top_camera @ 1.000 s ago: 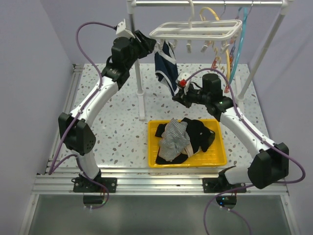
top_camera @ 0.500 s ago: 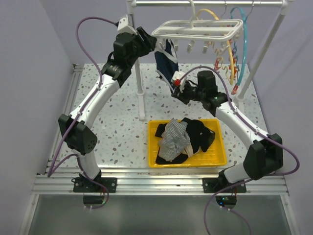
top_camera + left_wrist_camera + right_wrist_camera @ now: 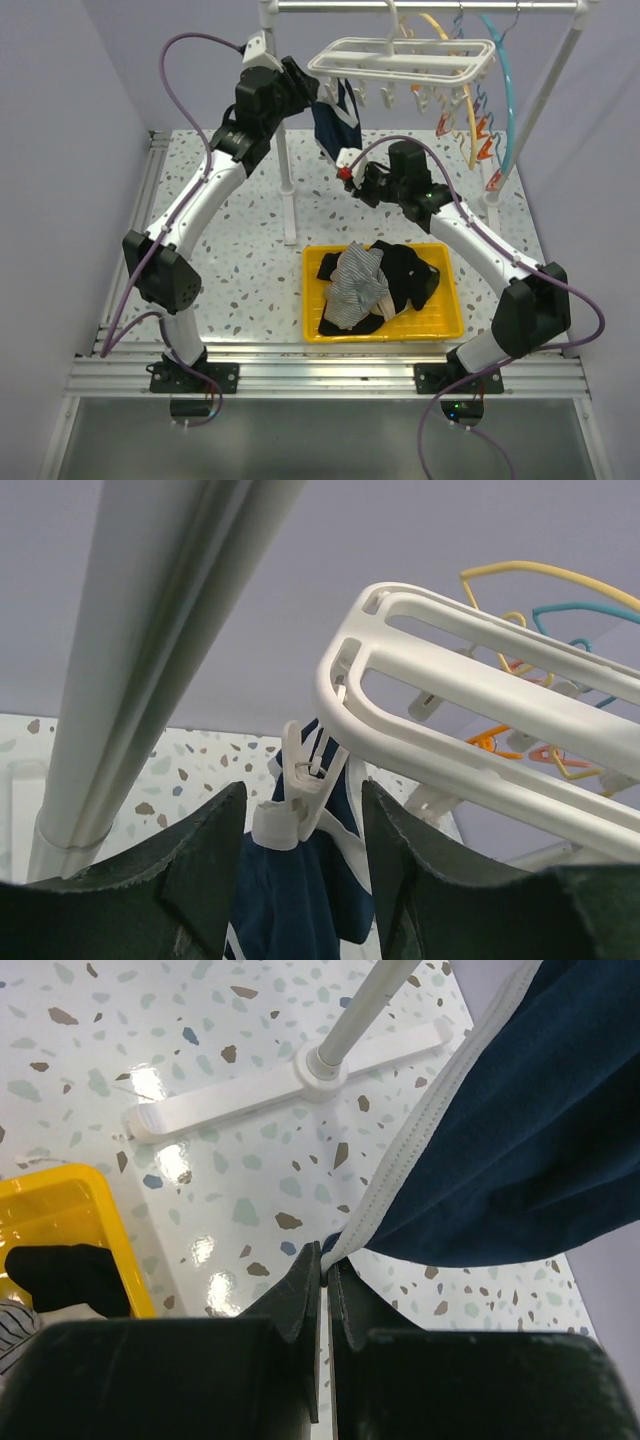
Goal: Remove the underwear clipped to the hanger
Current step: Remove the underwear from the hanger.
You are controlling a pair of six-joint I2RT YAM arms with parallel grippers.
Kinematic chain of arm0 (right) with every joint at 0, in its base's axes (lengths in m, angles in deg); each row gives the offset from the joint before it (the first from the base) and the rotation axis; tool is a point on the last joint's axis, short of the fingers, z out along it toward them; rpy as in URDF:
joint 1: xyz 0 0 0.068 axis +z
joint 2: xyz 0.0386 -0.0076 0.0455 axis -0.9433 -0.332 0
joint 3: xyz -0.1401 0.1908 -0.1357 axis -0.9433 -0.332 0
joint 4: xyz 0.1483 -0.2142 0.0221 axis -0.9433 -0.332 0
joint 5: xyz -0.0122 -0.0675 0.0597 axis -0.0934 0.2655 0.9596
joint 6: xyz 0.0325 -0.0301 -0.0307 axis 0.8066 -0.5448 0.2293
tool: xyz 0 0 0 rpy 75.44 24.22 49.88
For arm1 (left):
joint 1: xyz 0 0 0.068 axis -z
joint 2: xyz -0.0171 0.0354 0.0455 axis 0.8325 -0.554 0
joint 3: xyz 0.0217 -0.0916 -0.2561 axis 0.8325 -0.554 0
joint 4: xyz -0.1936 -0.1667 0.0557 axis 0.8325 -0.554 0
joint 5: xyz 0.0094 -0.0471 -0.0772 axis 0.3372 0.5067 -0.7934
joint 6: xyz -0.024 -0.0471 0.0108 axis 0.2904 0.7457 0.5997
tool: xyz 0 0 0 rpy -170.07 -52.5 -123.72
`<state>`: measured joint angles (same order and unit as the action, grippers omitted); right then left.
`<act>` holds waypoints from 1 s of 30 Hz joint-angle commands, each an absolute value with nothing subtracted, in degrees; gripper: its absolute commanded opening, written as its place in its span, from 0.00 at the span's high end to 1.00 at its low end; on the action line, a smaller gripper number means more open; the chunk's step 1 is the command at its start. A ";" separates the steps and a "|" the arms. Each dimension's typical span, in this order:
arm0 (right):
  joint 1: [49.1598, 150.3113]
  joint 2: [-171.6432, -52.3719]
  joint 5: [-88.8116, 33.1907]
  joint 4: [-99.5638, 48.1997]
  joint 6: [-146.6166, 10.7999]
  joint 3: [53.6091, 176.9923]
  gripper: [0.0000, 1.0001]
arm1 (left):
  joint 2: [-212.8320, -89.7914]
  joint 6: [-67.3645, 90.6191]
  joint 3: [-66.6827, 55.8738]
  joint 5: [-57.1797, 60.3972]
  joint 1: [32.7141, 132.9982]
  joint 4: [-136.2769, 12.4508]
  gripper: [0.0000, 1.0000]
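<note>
Up at twelve o'clock in the overhead view, the white clip hanger (image 3: 400, 62) hangs from the rack's rail (image 3: 420, 8), and the navy underwear (image 3: 335, 125) dangles from a white clip (image 3: 300, 795) at the hanger's nine o'clock end. The left gripper (image 3: 300, 810) is right up there, jaws about half apart, one finger on each side of that clip. Whether either pad actually touches it is hard to judge from the wrist camera. At the garment's six o'clock, the right gripper (image 3: 325, 1260) has its jaws pinched tight on the white-trimmed lower hem, with the blue cloth stretching away towards one o'clock in its own view. Behind it stands the rack's white post (image 3: 285, 180), planted on the speckled table (image 3: 240, 250). Down at five o'clock on the table sits the yellow tray (image 3: 312, 300), holding a grey striped piece (image 3: 355, 280) lying against a black piece (image 3: 410, 275).
</note>
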<state>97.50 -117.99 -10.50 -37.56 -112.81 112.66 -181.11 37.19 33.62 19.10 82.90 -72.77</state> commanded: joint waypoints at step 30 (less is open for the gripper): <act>97.59 -116.09 -9.35 -37.48 -112.78 111.82 1.00 | -187.44 33.80 43.28 14.26 82.72 -69.82 0.82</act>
<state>97.50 -117.91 -10.39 -37.80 -113.33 112.18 -189.31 34.11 43.68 14.82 82.90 -72.51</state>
